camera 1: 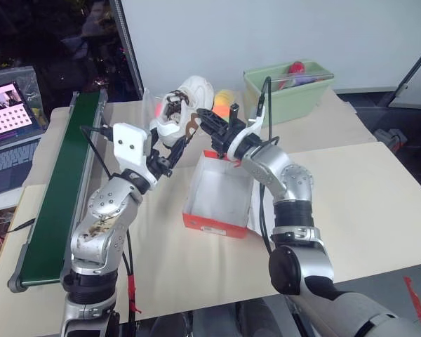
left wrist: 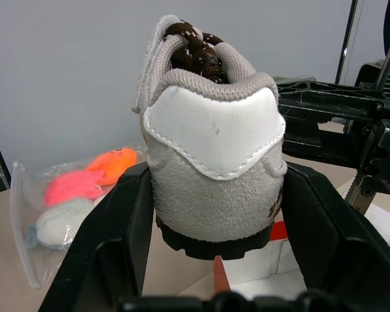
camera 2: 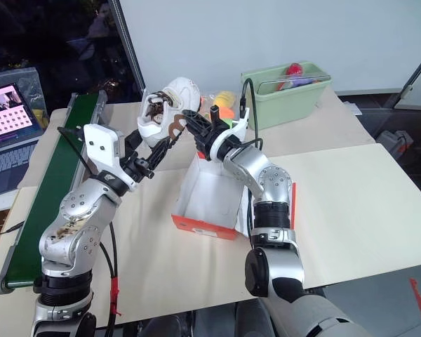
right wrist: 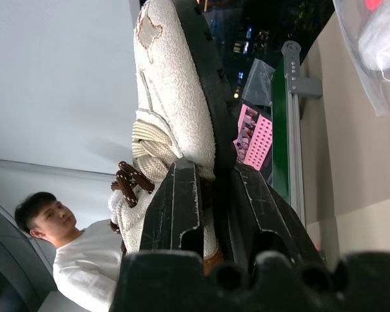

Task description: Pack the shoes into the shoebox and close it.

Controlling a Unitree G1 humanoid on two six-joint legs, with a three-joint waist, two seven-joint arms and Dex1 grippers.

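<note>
Both grippers are on the white suede sneaker with dark brown laces [left wrist: 211,169], the left gripper [left wrist: 214,214] clamped across its heel and the right gripper [right wrist: 211,201] pinched on its side, above the open orange-red cardboard shoebox [camera 1: 221,193].

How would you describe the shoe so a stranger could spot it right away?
Find the open orange-red shoebox mid-table. Just above its far end, both grippers hold a shoe in the air. It is white with dark laces, unlike the bright toys in the bag behind.
</note>
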